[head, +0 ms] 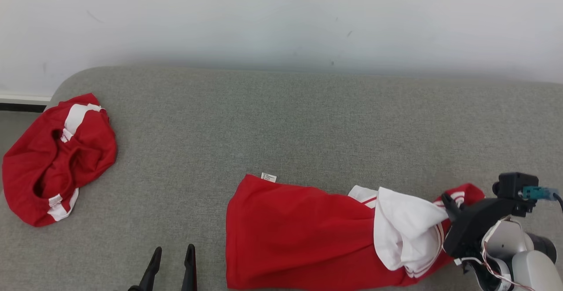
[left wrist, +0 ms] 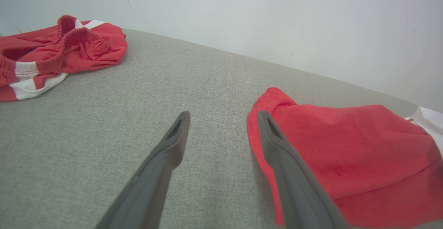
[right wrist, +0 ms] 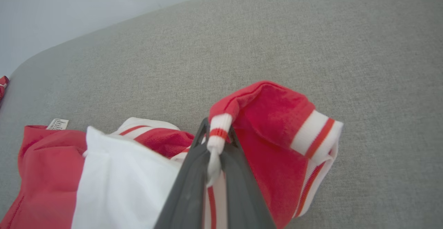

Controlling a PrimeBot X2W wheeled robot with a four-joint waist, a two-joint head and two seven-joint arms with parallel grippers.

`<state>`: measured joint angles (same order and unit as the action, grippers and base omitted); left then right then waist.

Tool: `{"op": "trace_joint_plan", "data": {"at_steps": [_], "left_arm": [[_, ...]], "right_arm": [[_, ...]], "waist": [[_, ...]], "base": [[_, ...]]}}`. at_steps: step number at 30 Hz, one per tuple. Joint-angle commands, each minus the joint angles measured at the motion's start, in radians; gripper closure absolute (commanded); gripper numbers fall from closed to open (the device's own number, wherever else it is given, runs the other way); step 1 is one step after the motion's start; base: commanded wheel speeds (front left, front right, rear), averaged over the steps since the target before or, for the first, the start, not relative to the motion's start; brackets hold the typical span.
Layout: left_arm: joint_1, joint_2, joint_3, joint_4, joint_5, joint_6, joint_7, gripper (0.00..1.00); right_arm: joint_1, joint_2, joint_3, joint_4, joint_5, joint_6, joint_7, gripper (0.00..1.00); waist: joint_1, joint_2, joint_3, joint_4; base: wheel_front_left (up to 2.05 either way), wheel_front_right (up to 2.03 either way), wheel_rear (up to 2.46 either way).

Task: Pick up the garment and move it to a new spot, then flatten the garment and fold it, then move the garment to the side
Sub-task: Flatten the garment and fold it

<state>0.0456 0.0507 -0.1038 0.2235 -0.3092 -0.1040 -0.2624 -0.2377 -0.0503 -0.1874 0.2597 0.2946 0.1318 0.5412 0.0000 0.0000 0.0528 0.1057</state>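
The garment (head: 299, 229), a red top with a white panel and striped white trim, lies crumpled on the grey cushion (head: 281, 119) at the lower centre-right. My right gripper (head: 448, 204) is at its right end, shut on a fold of the striped trim (right wrist: 216, 135), which is pinched between the dark fingers (right wrist: 193, 173). A striped cuff (right wrist: 316, 132) sticks out just to the right of the grip. My left gripper (head: 173, 253) stands open just left of the garment's red edge (left wrist: 256, 132), its right finger (left wrist: 277, 142) short of that hem, nothing between the fingers.
A second red garment with white bands and an elastic waist (head: 57, 159) lies bunched at the cushion's far left edge. A pale wall (head: 281, 18) runs behind the cushion. Bare grey fabric lies between the two garments.
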Motion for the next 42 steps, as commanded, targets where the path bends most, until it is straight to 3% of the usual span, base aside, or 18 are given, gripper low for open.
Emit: {"op": "trace_joint_plan", "data": {"at_steps": [1, 11, 21, 32, 36, 42], "left_arm": [[0.012, 0.0, 0.001, -0.001, -0.001, 0.004, -0.004, 0.0], [0.015, 0.0, -0.003, -0.007, -0.013, 0.009, -0.004, 0.0], [0.004, -0.001, 0.003, -0.018, -0.011, 0.015, -0.004, 0.0], [-0.004, 0.0, -0.004, -0.033, -0.003, 0.017, -0.003, 0.0], [0.002, 0.0, -0.003, -0.037, -0.003, 0.019, -0.003, 0.0], [0.01, 0.0, 0.0, -0.035, -0.006, 0.02, -0.003, 0.0]], "right_arm": [[-0.016, 0.0, 0.006, -0.012, -0.008, -0.002, -0.016, 1.0], [-0.08, 0.0, 0.086, -0.069, -0.031, -0.002, -0.038, 1.0], [-0.325, 0.0, 0.361, -0.093, 0.029, -0.002, -0.089, 1.0], [-0.75, 0.0, 0.635, 0.01, 0.261, -0.002, -0.286, 1.0], [-0.874, 0.0, 0.682, 0.061, 0.34, -0.002, -0.381, 1.0], [-0.938, -0.001, 0.651, 0.183, 0.398, -0.002, -0.516, 1.0]], "waist": [[0.0, 0.0, -0.002, 0.0], [0.0, 0.0, -0.014, -0.005], [0.0, 0.0, 0.007, -0.006], [0.0, 0.0, 0.025, 0.03], [0.0, 0.0, 0.028, 0.039], [0.0, 0.0, 0.024, 0.037]], "base": [[0.0, 0.0, 0.0], [0.0, 0.0, 0.0], [0.0, 0.0, 0.0], [0.0, 0.0, 0.0], [0.0, 0.0, 0.0], [0.0, 0.0, 0.0]]}}
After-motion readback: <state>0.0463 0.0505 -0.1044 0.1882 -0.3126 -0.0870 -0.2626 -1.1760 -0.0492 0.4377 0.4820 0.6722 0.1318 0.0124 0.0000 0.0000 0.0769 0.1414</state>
